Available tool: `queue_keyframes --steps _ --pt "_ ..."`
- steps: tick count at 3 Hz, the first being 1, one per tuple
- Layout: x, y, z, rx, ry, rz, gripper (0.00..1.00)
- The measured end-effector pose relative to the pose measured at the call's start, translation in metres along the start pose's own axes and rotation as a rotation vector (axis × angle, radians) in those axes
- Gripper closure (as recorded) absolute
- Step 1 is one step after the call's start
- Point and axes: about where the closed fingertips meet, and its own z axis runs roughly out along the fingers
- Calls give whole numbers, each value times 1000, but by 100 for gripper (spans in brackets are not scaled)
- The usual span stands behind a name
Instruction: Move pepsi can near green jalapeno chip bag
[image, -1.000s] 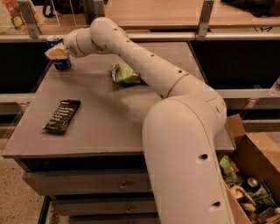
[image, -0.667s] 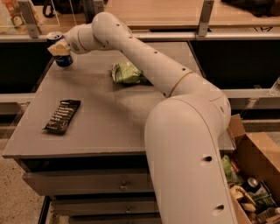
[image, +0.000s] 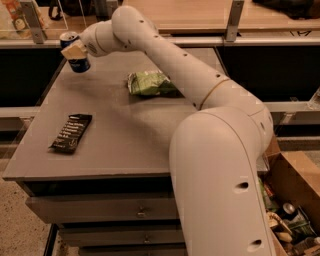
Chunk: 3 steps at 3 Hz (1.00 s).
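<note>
The grasp looks done: the hand (image: 74, 50) is closed around the pepsi can (image: 80, 65), one pale finger lying across its upper half, at the far left corner of the surface (image: 125, 135). The can leans slightly and seems to sit just above the top (whether it is fully clear, I cannot tell). The green jalapeno chip bag (image: 150, 82) lies well apart from it, toward the far middle, beside the arm. What is left, by my reading, is the carry across and the set-down next to the bag. A black snack-bar wrapper (image: 71, 132) lies near the left edge, out of that path.
</note>
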Motion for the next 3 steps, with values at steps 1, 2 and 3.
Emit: queue_keyframes --steps 1,2,3 --pt "0 -20 -24 26 38 -16 41" --pt "7 -38 -49 45 75 -10 41" --pt "23 -49 -69 51 101 23 40"
